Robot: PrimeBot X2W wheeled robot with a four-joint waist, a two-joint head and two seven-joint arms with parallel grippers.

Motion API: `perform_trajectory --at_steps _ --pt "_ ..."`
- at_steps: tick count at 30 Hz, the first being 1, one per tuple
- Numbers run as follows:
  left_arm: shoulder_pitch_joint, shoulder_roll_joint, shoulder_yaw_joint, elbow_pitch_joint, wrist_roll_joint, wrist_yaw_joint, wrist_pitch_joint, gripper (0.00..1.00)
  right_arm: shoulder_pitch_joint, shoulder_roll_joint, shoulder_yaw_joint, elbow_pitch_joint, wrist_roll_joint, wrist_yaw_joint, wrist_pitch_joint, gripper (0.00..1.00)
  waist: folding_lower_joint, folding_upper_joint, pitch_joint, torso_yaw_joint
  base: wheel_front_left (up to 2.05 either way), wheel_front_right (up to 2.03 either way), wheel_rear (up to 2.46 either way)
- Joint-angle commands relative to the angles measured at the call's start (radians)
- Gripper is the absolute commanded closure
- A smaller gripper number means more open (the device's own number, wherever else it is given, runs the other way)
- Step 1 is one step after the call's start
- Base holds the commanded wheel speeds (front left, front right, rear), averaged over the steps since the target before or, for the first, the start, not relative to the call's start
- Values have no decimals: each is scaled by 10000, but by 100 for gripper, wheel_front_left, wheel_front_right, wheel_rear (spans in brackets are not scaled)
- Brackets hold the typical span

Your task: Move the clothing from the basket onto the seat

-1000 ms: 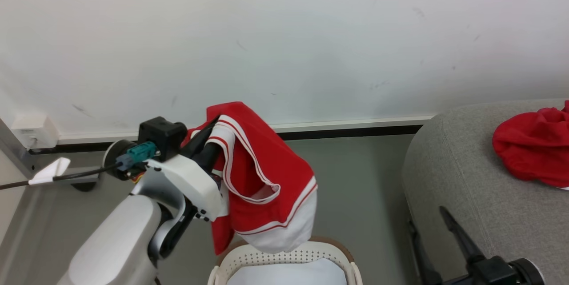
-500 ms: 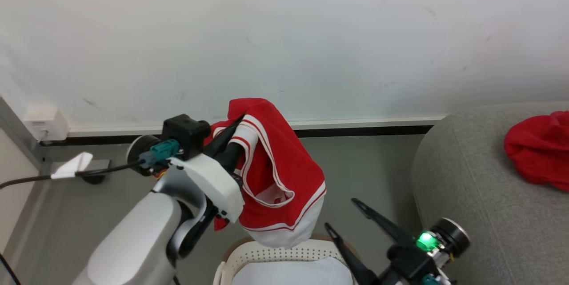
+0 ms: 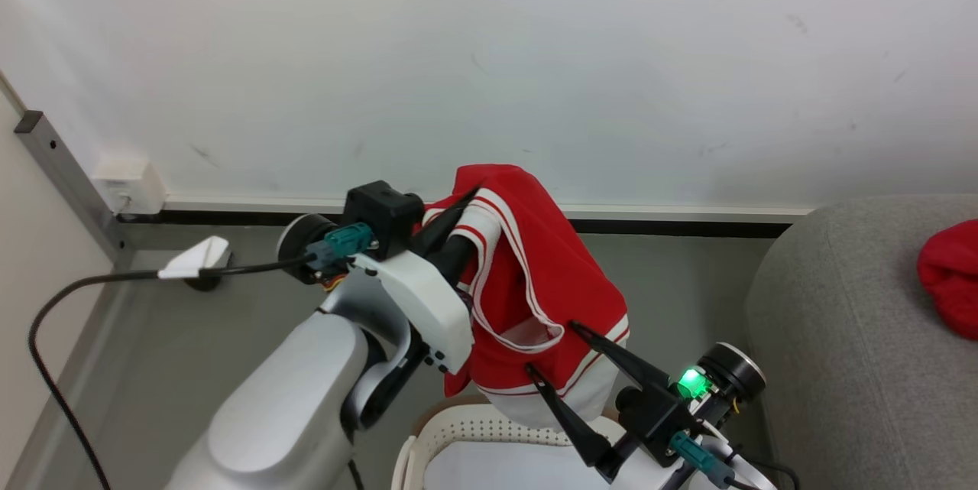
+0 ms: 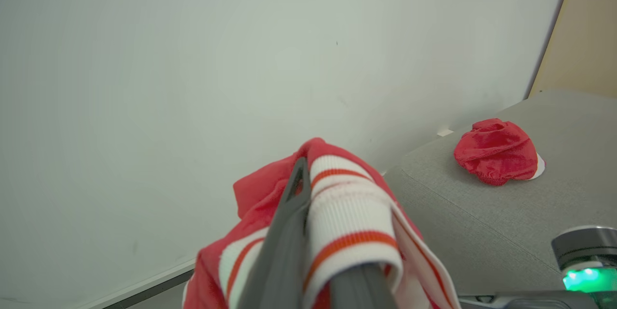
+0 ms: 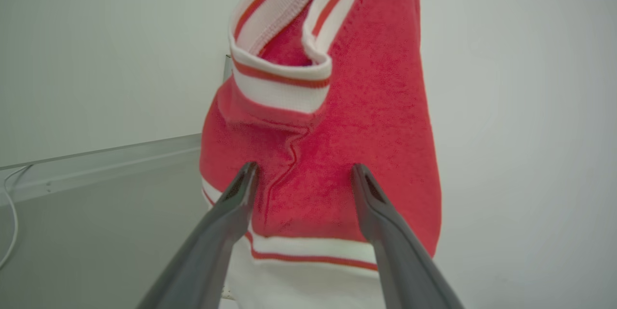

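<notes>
Clothing pinched at striped collar by left gripper, right gripper spread wide near hem

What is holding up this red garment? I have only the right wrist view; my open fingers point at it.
Observer: The left gripper, shut on the red garment at its striped band.
Operator: Is it clear of the basket?
Observer: The head view shows it hanging over the basket; whether they touch, I cannot tell.
Operator: Where is the seat?
Observer: The seat is to the robot's right; the left wrist view shows a second red garment lying on it.
</notes>
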Motion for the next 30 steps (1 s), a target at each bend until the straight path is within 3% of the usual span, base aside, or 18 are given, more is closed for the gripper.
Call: perform_trajectory --at_steps 1,7,8,9,10,28,30 --pt "-124 -137 -81 70 84 21 45 100 -192 42 1 -5 -23 -26 10 0 0 -1 53 154 0 0 0" --pt "-326 -602 -356 268 74 13 89 100 -560 23 269 93 379 -26 10 0 0 -1 131 374 0 0 0" --pt "-363 -654 -380 314 67 9 77 100 -654 11 251 153 483 -26 10 58 0 -1 138 397 0 0 0" --pt "-398 -711 -402 356 62 0 64 100 -746 6 247 230 548 -26 10 82 0 -1 150 421 0 0 0" --pt "-426 -758 -422 399 57 -7 50 100 -824 14 266 294 611 -26 10 100 0 -1 163 441 0 0 0" --pt "-308 -571 -402 991 -99 71 -101 100 -1426 18 -680 273 1195 -26 11 100 0 -1 397 142 0 0 0" --pt "-272 -519 -376 1012 -123 111 -163 66 -1528 13 -977 208 1106 -26 11 100 0 -1 440 51 0 0 0"
